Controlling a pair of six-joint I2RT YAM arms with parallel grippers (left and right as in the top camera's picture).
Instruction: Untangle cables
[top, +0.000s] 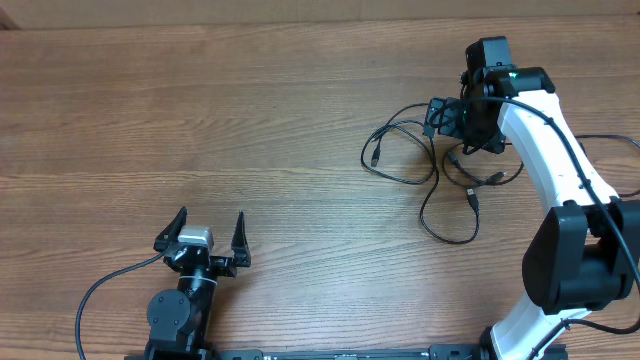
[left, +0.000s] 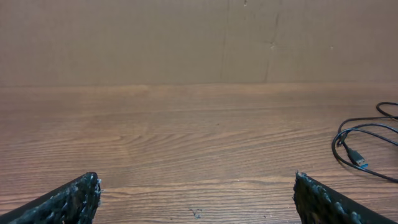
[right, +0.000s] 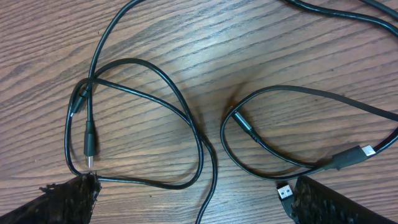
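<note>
The cables (top: 400, 179) lie as loose black loops on the right part of the wooden table (top: 250, 130). My right gripper (top: 463, 128) hangs open just above their far side. In the right wrist view the cables (right: 180, 109) cross each other in two loops below the open right gripper (right: 196, 182). A USB plug (right: 285, 190) lies by its right finger and another plug (right: 90, 146) by its left finger; nothing is held. My left gripper (top: 211, 214) stands open near the front left, far from the cables. From the left gripper (left: 196, 179), the cables (left: 341, 134) show at the right edge.
A brown cardboard wall (left: 186, 37) closes off the far side of the table. The right arm's white links (top: 550, 150) stretch from the front right edge toward the cables. A thin black wire (top: 105, 285) trails from the left gripper's wrist.
</note>
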